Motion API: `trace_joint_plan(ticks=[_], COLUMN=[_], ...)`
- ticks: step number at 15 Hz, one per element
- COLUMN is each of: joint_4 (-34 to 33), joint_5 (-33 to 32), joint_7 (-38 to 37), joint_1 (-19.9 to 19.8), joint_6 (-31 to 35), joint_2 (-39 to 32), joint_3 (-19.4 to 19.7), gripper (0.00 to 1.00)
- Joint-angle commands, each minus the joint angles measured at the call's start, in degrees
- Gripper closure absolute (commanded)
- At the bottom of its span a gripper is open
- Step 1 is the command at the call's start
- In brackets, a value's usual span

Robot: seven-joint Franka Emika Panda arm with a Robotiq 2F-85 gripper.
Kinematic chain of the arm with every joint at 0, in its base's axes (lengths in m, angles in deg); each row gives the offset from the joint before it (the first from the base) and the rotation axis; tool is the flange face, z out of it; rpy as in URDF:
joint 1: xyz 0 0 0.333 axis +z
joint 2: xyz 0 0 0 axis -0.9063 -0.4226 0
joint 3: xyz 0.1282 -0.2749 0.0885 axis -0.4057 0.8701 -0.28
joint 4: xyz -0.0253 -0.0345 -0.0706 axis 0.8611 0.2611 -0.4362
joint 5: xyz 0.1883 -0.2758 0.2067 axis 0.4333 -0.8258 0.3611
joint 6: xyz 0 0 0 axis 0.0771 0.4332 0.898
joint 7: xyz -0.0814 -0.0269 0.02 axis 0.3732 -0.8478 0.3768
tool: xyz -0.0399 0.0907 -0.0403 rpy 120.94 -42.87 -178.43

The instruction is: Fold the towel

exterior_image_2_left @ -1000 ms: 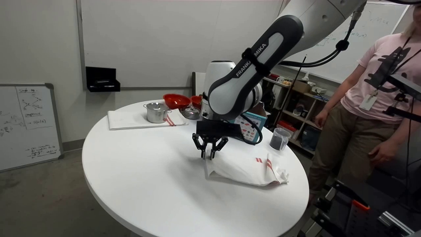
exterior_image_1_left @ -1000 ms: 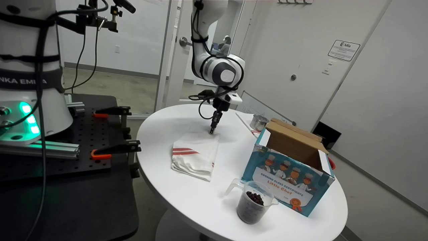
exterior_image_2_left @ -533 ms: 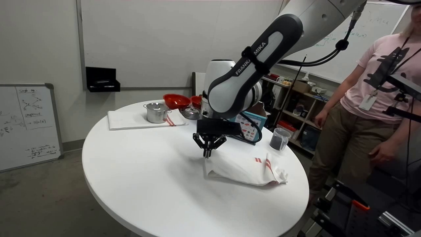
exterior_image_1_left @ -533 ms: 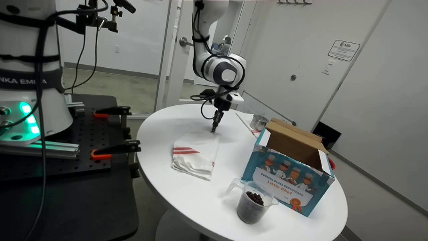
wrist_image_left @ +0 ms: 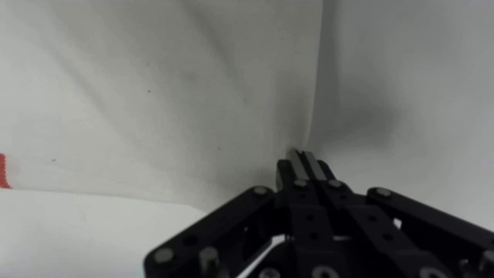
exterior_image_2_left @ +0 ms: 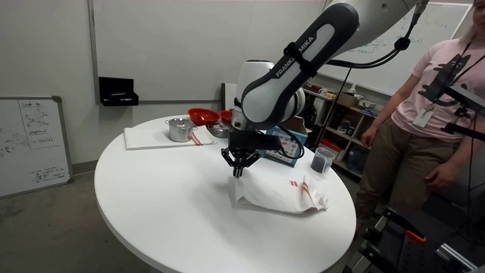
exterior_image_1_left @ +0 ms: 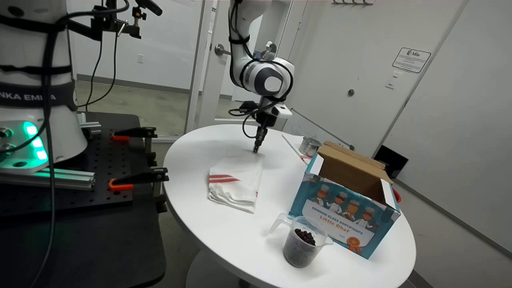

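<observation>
The pincer [wrist_image_left: 301, 152] has just drawn fully together, pinching a corner of the towel [exterior_image_2_left: 274, 193], and risen slightly, so that corner now lifts off the worktop [exterior_image_2_left: 159, 201] with the rest lying below and beside the pincer, probably beginning a fold.

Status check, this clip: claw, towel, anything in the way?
Claw shut on a corner of the towel. Corner raised, most lying on the table. Measuring cup and box nearby, neither touching the towel.

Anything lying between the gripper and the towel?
Nothing shows there: in the wrist view, the gripper is shut on an edge of the towel, no gap visible.
</observation>
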State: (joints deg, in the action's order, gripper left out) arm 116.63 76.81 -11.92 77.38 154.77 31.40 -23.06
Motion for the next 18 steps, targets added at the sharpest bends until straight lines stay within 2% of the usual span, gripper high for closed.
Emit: trace_joint_plan(ticks=[1,7,14,18], joint_4=[6.73,15.02,17.59,18.5], joint_5=[0.55,-0.76,-3.62,-6.75], joint_7=[3.13,5.15,2.64,0.91], joint_1=[1.27,3.92,5.4,4.93], joint_6=[2.17,4.27,2.48,-1.14], joint_2=[7.0,18.27,27.12,33.9], joint_3=[-0.23,-0.34,-0.38,-0.58], gripper=[0.98,0.98,0.98,0.98])
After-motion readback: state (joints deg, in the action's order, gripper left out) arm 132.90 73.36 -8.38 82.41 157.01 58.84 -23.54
